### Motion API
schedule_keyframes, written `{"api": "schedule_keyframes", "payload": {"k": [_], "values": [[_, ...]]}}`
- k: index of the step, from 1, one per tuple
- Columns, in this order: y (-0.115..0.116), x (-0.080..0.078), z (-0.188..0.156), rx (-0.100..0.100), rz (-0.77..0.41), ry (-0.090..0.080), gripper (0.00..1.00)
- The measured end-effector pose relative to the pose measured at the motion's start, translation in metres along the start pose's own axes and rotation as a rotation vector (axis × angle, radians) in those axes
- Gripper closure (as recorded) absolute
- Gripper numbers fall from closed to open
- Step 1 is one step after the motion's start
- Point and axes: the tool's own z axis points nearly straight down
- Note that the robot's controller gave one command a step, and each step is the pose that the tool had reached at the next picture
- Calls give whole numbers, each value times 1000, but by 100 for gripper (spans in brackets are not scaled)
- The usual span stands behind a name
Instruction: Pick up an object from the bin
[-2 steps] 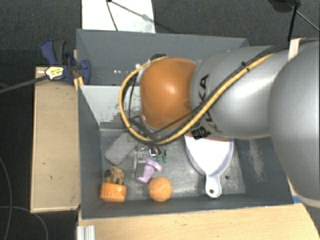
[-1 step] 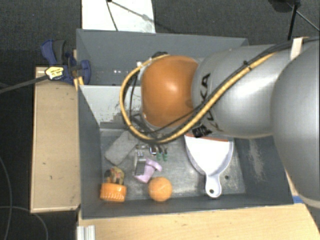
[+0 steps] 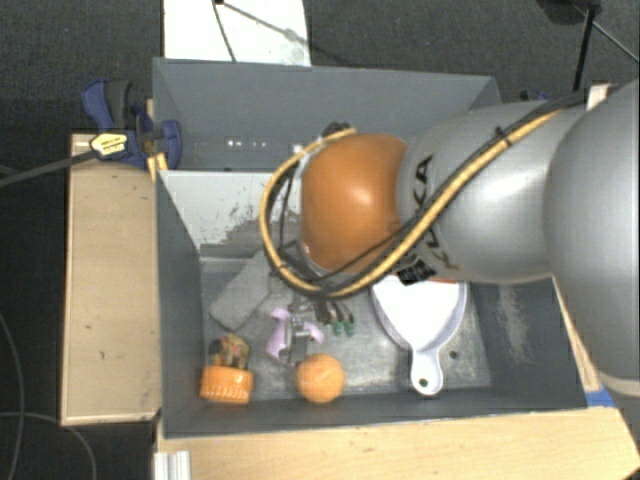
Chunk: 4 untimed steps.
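Lowered into the grey bin (image 3: 188, 258), the end effector (image 3: 296, 336) sits at a small lilac plastic piece (image 3: 277, 341) near the front, just beyond an orange ball (image 3: 320, 379). How far open it is cannot be told. This looks like the grasp stage; next, a secure closure and a straight lift.

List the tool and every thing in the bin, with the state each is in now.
tool: low in the bin, at the purple piece.
purple piece: on the floor, partly hidden by the tool.
orange ball: lying free near the front wall.
orange ribbed cap: resting front left.
white scoop: lying, handle toward the front.
grey slab: flat on the floor.
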Motion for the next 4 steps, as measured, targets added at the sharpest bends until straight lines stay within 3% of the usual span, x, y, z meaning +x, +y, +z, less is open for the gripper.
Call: {"api": "schedule_keyframes", "payload": {"k": [1,2,3,4], "values": [[-36,14,34,2,15,3,0],[-45,4,49,4,-10,4,0],[-58,22,76,-2,-47,1,0],[-61,12,79,-10,-28,-31,100]]}}
